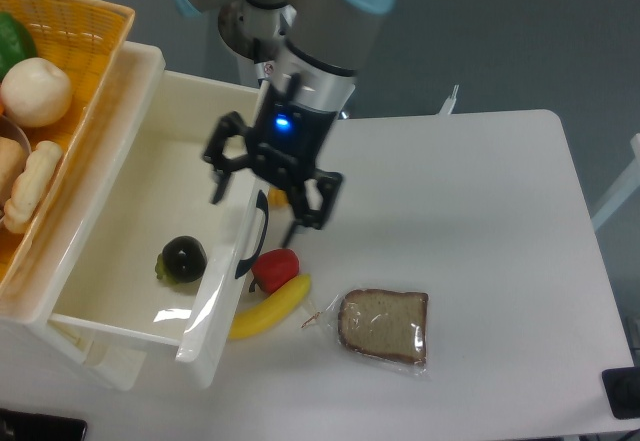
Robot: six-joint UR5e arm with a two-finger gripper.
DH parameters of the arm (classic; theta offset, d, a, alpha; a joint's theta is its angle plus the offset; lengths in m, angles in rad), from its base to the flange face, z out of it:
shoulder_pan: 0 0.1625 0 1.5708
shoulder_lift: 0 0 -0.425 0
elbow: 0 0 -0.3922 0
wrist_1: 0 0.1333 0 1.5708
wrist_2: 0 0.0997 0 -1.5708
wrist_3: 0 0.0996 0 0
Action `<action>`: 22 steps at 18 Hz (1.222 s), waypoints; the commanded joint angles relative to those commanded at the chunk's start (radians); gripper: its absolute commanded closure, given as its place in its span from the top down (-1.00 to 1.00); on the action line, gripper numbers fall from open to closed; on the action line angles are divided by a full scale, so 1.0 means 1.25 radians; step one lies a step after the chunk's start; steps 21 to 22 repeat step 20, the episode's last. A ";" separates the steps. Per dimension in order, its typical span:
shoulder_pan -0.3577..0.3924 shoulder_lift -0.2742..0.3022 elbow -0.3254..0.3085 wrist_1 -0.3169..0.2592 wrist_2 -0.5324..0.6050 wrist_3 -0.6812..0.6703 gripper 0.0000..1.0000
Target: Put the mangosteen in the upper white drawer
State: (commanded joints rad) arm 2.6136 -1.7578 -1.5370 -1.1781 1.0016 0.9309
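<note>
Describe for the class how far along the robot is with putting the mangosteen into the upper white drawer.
Done: the mangosteen lies on the floor of the upper white drawer, near its front wall, free of the arm. In hand: nothing; the pincer is open and empty, raised above the drawer's front edge. Left: seemingly nothing for the placement itself. The drawer stands open.

You see the mangosteen [184, 258] as a glossy near-black skin with a small highlight. The upper white drawer [100, 261] looks like smooth cream plastic, shiny enough to throw a bright reflection on its floor — its handle [259, 233] is dark and smooth. The basket [85, 41] is woven and yellow. The bread slice [384, 325] sits in clear, crinkly wrap. The table [470, 261] reads as matt white — the gripper [262, 196] fingers [309, 206] as matt black.
</note>
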 joint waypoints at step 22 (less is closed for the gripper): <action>0.106 -0.214 0.010 0.026 0.399 0.511 1.00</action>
